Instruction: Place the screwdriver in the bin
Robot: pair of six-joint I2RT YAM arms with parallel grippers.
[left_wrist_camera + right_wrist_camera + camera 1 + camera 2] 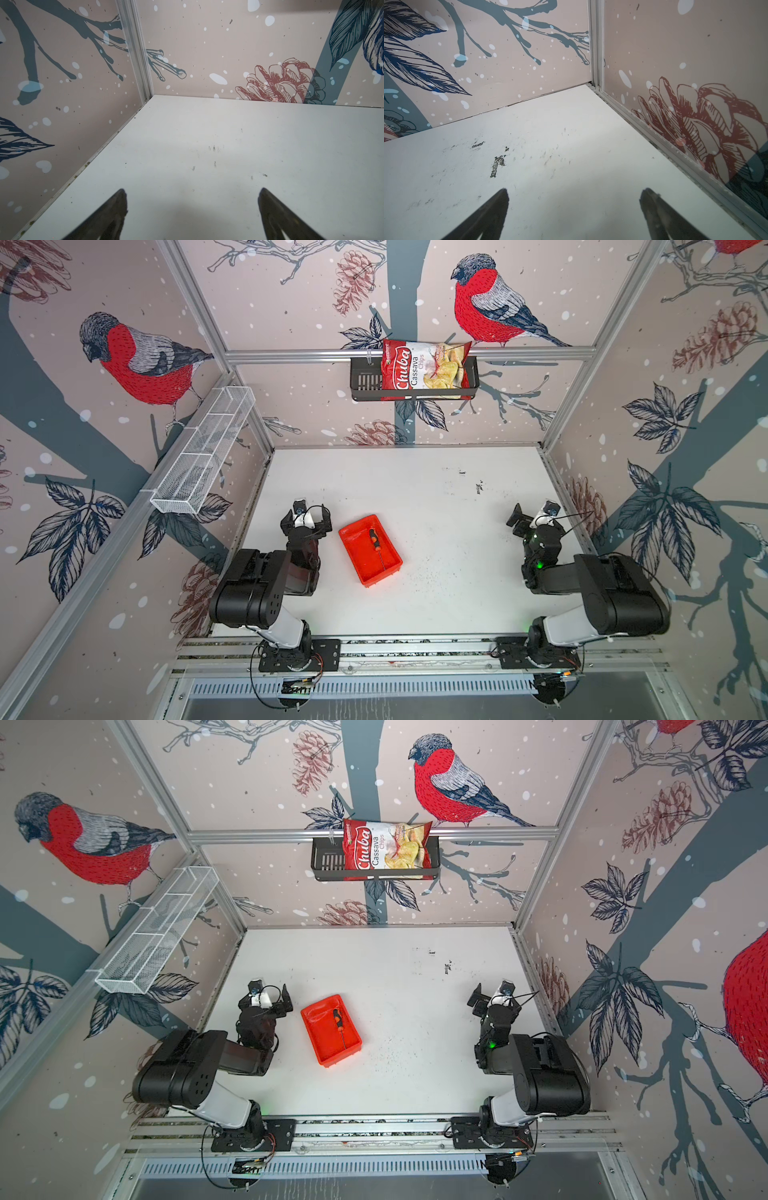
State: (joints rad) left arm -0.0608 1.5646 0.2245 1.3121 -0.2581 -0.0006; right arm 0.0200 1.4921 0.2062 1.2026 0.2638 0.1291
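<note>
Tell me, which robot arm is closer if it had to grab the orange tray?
Left, probably. The left gripper sits open just beside the bin, which already holds the screwdriver. The right gripper, also open, is far across the table.

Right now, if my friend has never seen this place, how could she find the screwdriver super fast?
Look at the white table, then find the bright red bin sitting nearer the left arm. The screwdriver lies flat inside it, the only thing in there. It has an orange-and-black handle and a thin silver shaft, and it is far smaller than the chips bag up in the black basket on the back wall.
</note>
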